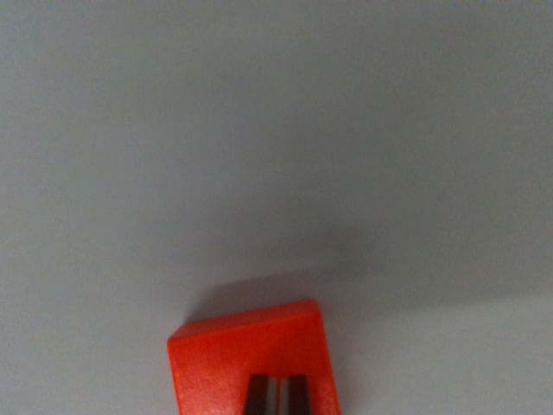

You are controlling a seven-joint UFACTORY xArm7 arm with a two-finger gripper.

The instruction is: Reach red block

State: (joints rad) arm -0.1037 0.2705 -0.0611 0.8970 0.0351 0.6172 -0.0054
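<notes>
Nearest the lens, at the six o'clock edge of the wrist view: two dark fingertips (257, 396), narrow and upright, side by side with only a pale sliver between them. Gripper (276, 398) close to shut, then, with nothing seen between the tips; impossible to tell whether touching the surface beneath or merely hovering over it. Directly behind the tips, the red block (251, 363), filling the lower middle of the picture and cut off by the bottom edge, turned slightly so that its far edge climbs toward one o'clock. Top face smooth and bright, corners rounded. Beyond the block, toward twelve o'clock, a soft dark shadow lying on the grey table (276, 130). Farther still, only plain, even grey surface out to every edge.
</notes>
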